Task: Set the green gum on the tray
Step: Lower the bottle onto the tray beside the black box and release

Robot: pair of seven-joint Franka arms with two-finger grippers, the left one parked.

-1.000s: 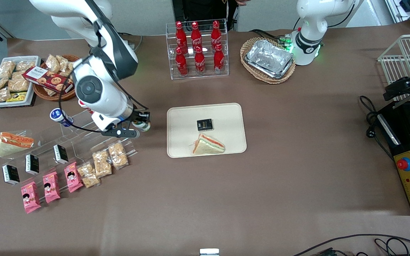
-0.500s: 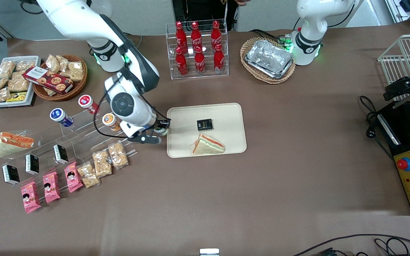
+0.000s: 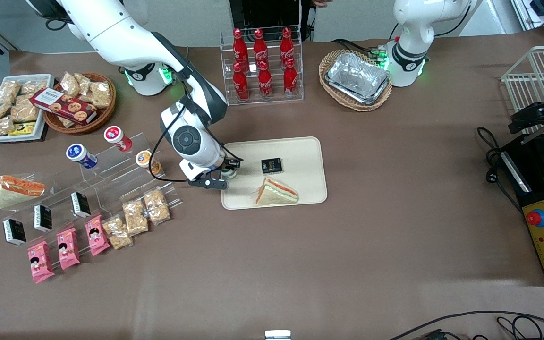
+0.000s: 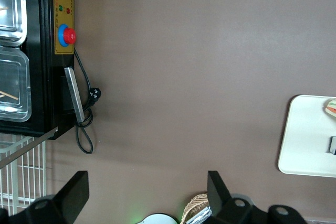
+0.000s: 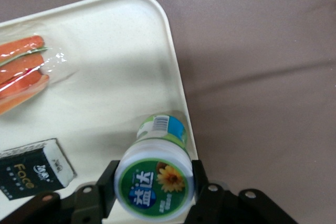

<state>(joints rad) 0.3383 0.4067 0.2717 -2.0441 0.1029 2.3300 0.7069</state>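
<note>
Two fingers of our gripper press against opposite sides of the green gum, just under its lid, so we hold the bottle clamped. Its green-ringed lid faces our wrist camera and its base points down at the tray; the long axis runs roughly upright, tipped a little. In the front view we carry it over the tray's edge nearest the working arm's end of the table; whether its base touches the surface we cannot tell. On the tray lie a small black packet and, nearer the front camera, a wrapped sandwich, both apart from the bottle. Farther toward the working arm's end stands a clear rack with an orange-lidded bottle, a red-lidded bottle and a blue-lidded bottle.
</note>
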